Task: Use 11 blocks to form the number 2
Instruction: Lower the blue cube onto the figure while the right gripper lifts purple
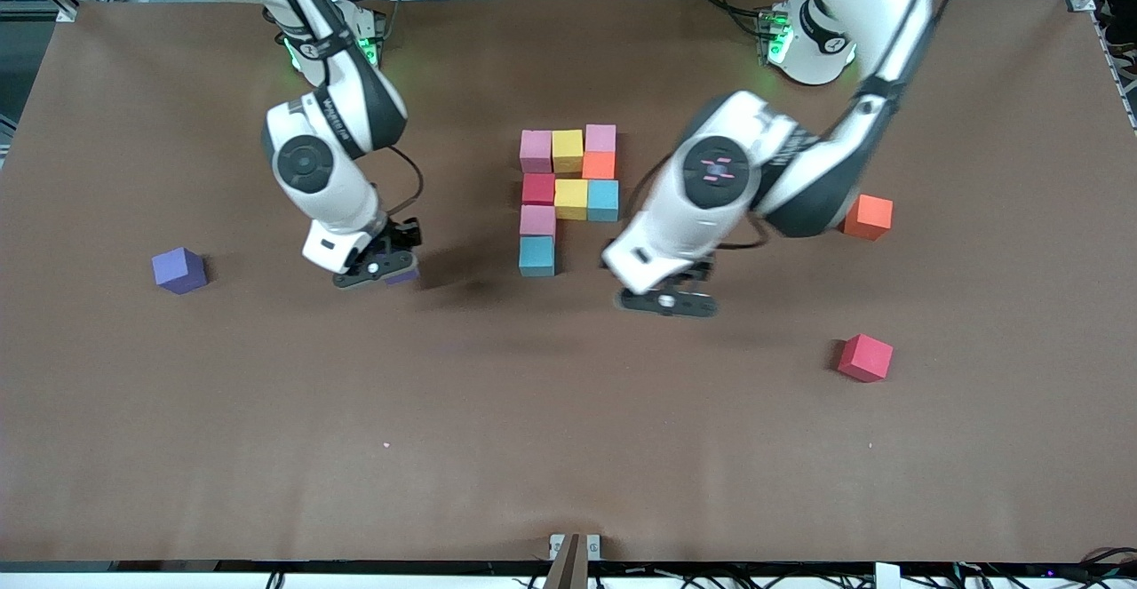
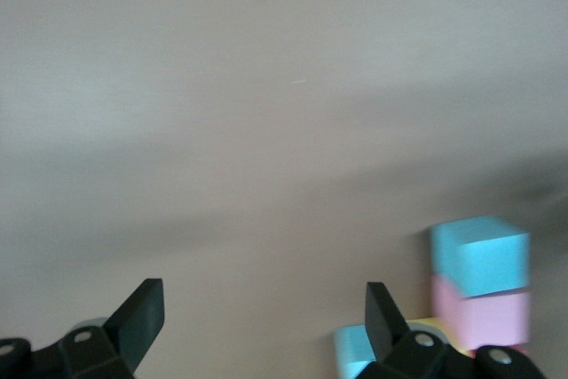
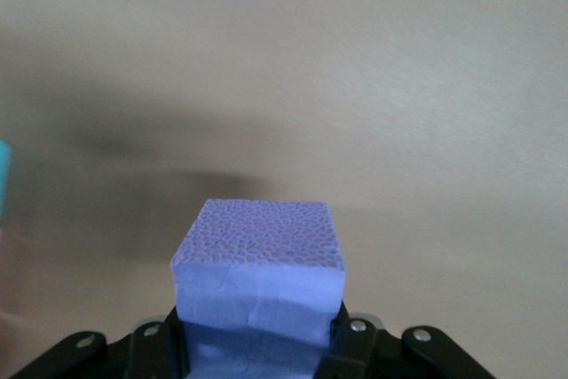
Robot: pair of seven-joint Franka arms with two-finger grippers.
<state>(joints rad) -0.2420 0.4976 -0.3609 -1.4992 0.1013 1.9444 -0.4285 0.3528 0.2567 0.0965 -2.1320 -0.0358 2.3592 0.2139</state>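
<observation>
Several blocks touch in a cluster at mid-table, an unfinished number 2 (image 1: 571,199): pink, yellow and pink in the row nearest the bases, orange, red, yellow and light blue below, then pink and a light blue block (image 1: 536,256) nearest the camera. My right gripper (image 1: 377,269) hangs over bare table beside the cluster, toward the right arm's end, shut on a purple block (image 3: 257,281). My left gripper (image 1: 668,302) hovers open and empty over the table, toward the left arm's end of the cluster. Its wrist view shows the left gripper (image 2: 264,312) with light blue (image 2: 484,255) and pink (image 2: 484,317) blocks beside it.
Loose blocks lie on the brown table (image 1: 568,447): a purple one (image 1: 180,270) toward the right arm's end, an orange one (image 1: 868,217) and a red one (image 1: 865,357) toward the left arm's end.
</observation>
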